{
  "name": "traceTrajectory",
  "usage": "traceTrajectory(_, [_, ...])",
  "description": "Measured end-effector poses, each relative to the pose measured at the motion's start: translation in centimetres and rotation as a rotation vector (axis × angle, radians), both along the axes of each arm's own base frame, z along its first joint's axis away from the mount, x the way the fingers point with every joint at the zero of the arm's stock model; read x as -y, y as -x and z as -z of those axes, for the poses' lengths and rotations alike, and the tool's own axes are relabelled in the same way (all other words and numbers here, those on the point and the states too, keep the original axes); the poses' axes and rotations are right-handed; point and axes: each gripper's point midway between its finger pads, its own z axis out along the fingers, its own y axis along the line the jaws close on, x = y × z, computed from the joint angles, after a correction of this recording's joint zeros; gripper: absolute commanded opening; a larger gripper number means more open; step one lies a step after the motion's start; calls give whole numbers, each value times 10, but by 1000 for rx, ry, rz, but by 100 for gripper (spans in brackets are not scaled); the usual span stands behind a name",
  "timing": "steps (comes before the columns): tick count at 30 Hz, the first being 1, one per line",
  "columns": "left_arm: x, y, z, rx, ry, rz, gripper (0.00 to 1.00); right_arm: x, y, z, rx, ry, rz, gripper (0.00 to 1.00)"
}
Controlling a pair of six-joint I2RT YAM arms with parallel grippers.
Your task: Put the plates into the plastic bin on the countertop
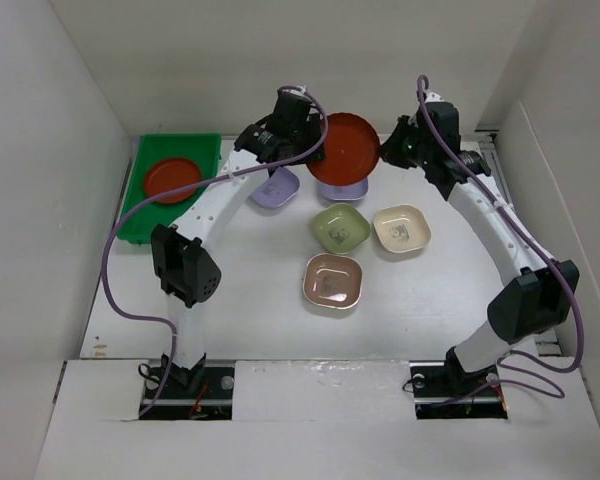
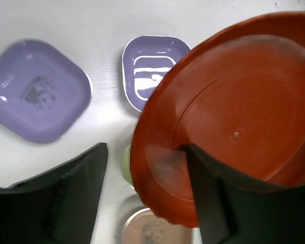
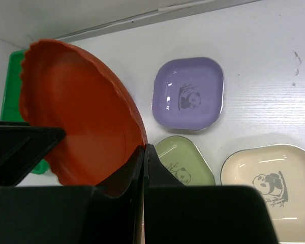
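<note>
Above the far middle of the countertop (image 1: 430,300), a red plate (image 1: 345,145) is held clear of the surface, tilted, between the two grippers. The right gripper (image 3: 144,148) is pinched shut on the plate's rim. The left gripper (image 2: 145,150) is partly open, its jaws straddling the opposite rim. One finger (image 2: 213,198) lies across the plate's face and the other (image 2: 76,188) stands off with a gap, so no grip is judged made on that side yet.

The bin (image 1: 140,215) is at far left with a second plate (image 1: 172,178) lying in it. A lavender dish (image 1: 342,190) sits directly under the held plate, and the green dish (image 1: 340,228) and cream dish (image 1: 401,229) are near.

A handover is judged to be in hand. Risks noted:
- If the right grip is let go before the left jaws are closed, the plate would be dropped onto the lavender dish.
- If only the rim's edge is caught, the plate could pivot or slip during the swing to the bin.
- If both arms pull while clamped, the plate could be twisted out.
- If release over the bin is made high or off-centre, the plate could be struck against the second plate or the bin wall.
</note>
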Motion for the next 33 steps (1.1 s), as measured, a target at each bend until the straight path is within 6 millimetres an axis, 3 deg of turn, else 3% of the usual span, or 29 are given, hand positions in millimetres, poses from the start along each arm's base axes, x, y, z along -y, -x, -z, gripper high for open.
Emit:
traceTrajectory(6, [-10, 1, 20, -35, -44, -40, 0, -4, 4, -6, 16, 10, 0, 0])
traceTrajectory(16, [-19, -6, 17, -28, -14, -72, 0, -12, 9, -7, 18, 2, -27, 1])
traceTrajectory(20, [-27, -3, 9, -19, -2, -82, 0, -17, 11, -8, 16, -16, -56, 18])
traceTrajectory(21, [-30, -3, 5, -11, 3, -85, 0, -17, 11, -8, 18, -23, -62, 25])
traceTrajectory(22, [-36, -2, 2, -4, -2, -97, 0, -18, 12, -8, 18, -29, -69, 41])
traceTrajectory(24, [-50, -4, -6, 13, -5, -130, 0, -17, 13, -12, 27, -41, -74, 57])
traceTrajectory(25, [-58, -6, -9, 19, -5, -148, 0, -18, 12, -15, 39, -47, -78, 68])
traceTrajectory(26, [-67, -8, -11, 23, -5, -168, 0, -17, 10, -17, 44, -51, -77, 71])
traceTrajectory(31, [-126, -24, -18, 31, 4, -300, 0, -14, 8, -18, 52, -54, -71, 80])
traceTrajectory(32, [-143, -29, -15, 24, 8, -338, 0, -14, 8, -16, 50, -53, -70, 96])
traceTrajectory(33, [-161, -33, -12, 15, 11, -379, 0, -13, 9, -14, 47, -46, -72, 96])
